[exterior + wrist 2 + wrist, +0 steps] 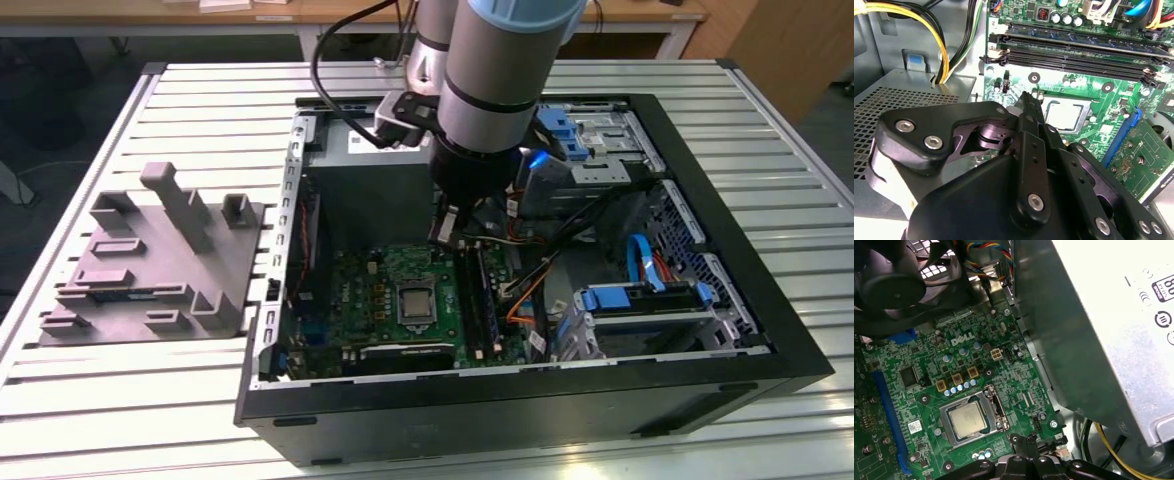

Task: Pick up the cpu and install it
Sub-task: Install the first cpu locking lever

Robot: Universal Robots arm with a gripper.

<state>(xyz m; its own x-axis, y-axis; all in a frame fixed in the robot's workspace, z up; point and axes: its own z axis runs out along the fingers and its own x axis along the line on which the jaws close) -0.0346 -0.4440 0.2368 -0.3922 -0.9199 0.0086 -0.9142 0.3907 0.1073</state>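
One cpu (968, 421) sits seated in the motherboard (929, 390) socket, just beyond the tool (1025, 100), whose jaws are pressed together, gripping nothing, hovering above the board

A worktable (107, 400) of pale, ribbed metal slats is seen across most of the exterior view. Along the upper edge of the frame, a wooden desk (334, 15) with white legs is placed behind it, and a wooden panel (787, 50) is seen at the upper right. Dark floor (54, 90) is visible at the upper left. The scene is evenly lit.
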